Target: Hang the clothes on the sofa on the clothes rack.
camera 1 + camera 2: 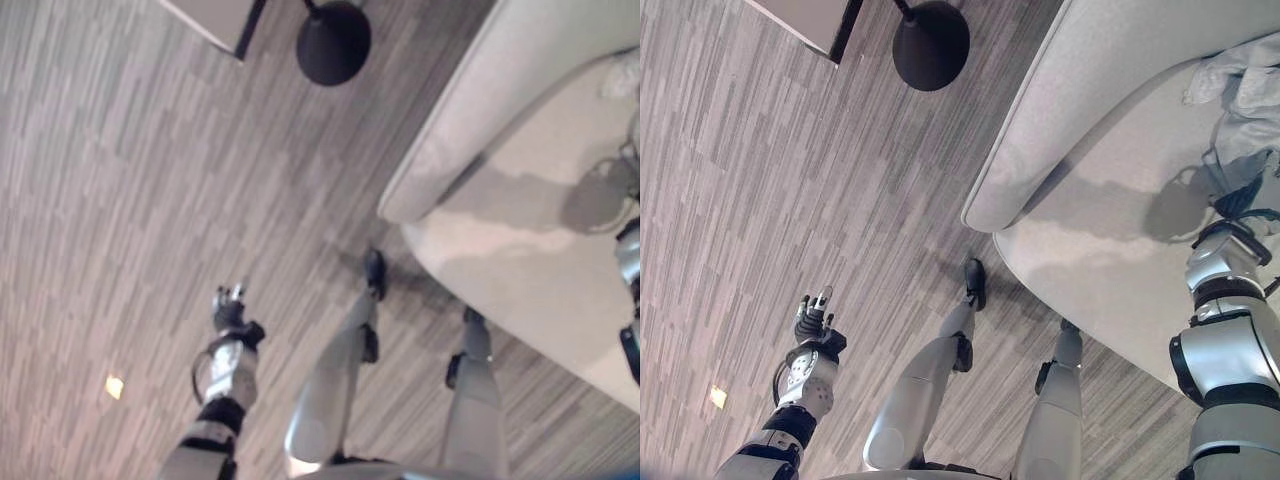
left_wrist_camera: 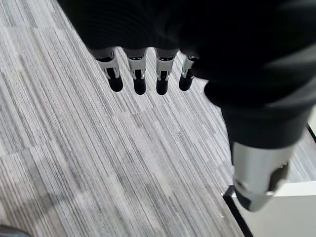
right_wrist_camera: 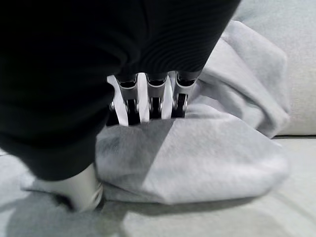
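Right eye view gives me the sofa [image 1: 1110,150], grey clothes [image 1: 1240,90] heaped on its seat, a black round base [image 1: 930,45] on the floor. My right hand [image 3: 148,98] digs into the clothes, fingers hidden, grip unclear. Left hand [image 2: 143,74] hangs relaxed, empty.

Soft matt cloth garment [image 3: 207,163]; matt fabric sofa [image 1: 1110,240]; striped carpet floor [image 1: 120,200]

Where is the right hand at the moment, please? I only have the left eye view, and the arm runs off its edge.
Observer: The right hand is down on the sofa seat, against a light grey garment.
Operator: Is it gripping the garment?
Observer: I cannot tell; the cloth hides its grip.
Operator: And the left hand?
Observer: It is open, holding nothing, above the striped floor.
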